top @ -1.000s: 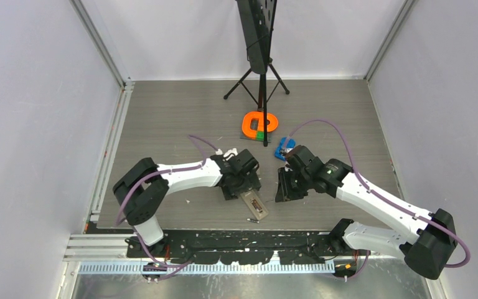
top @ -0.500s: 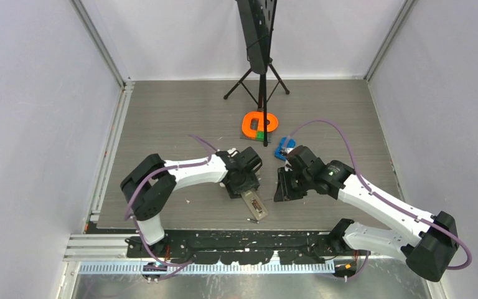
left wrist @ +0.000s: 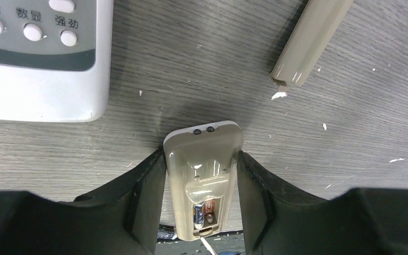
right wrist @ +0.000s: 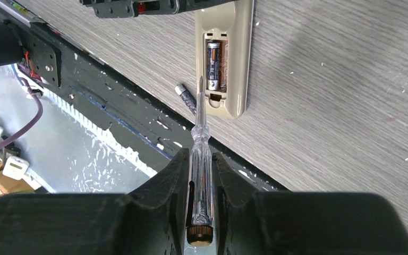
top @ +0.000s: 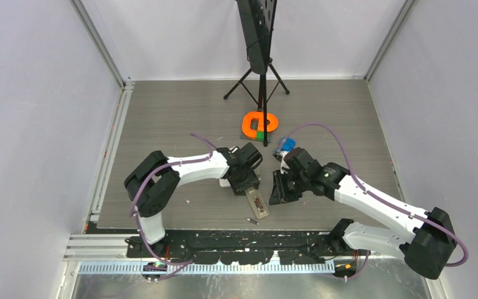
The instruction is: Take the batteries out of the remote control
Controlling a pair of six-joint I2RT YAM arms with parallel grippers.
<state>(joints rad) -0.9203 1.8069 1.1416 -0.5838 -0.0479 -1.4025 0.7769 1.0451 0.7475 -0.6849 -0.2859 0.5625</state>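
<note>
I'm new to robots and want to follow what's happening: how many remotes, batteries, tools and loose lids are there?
Remotes: 2, the beige remote and the white remote
Batteries: 2, the seated battery and the loose battery
Tools: 1, the screwdriver
Lids: 1, the beige lid
Total: 6

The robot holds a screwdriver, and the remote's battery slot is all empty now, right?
Not empty. The right gripper holds the screwdriver, but one battery is left in the slot of the remote, as the right wrist view shows.
</note>
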